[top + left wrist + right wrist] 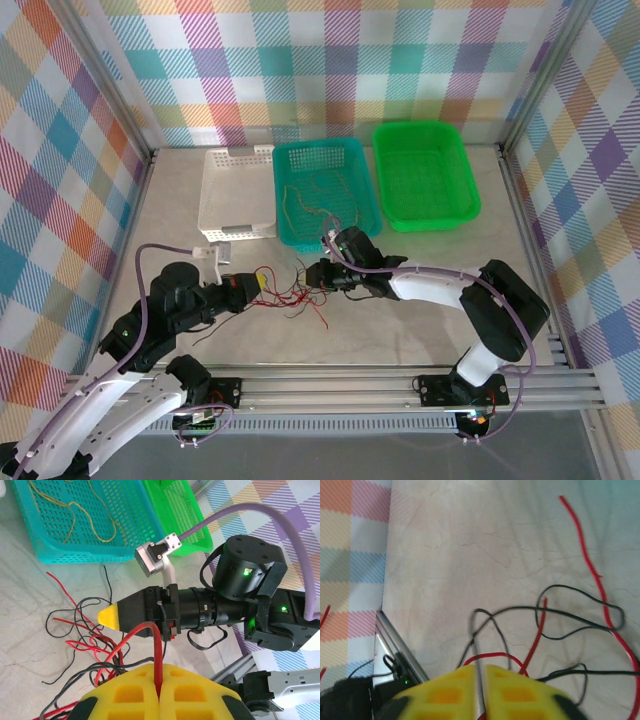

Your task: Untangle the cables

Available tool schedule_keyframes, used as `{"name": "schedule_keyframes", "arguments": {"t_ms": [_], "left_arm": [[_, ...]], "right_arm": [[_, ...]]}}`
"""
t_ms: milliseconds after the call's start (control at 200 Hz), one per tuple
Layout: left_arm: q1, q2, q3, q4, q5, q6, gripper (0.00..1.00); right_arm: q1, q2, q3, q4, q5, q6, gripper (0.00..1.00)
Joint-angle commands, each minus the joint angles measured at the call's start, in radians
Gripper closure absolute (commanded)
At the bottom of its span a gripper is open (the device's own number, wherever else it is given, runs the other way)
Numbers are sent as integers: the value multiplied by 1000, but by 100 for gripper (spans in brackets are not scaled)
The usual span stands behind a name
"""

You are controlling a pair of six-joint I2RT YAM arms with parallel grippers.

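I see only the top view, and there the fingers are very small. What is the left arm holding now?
Observer: The left fingers are shut on one red cable. It runs straight up between them.
Operator: Thank you. And the right arm, what does it hold?
Observer: The right fingers are shut on a thin dark cable, not a red one.
Operator: Is this dark cable free from the others?
Observer: No. In the right wrist view a red loop crosses it just ahead of the fingertips.
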Motion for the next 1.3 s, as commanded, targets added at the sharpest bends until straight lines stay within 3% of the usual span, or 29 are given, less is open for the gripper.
{"name": "schedule_keyframes", "arguments": {"t_ms": [0,240,670,1160,1220,1295], "left_arm": [[-9,-22,5,-21,-26,11,100],[-9,-37,70,-133,-97,42,100],[-8,61,99,-204,-172,56,100],[-9,175,37,-183,-219,60,100],[-9,190,23,-168,-201,54,86],[-9,206,0,-130,-161,44,78]], "right_arm": [[5,-75,-1,-107,115,-26,100],[-16,-310,-48,-388,363,-95,100],[-165,-763,-102,-731,511,-182,100],[-243,-870,10,-957,578,-279,100],[-245,-872,19,-961,555,-282,100],[-245,-864,20,-941,496,-279,100]]}}
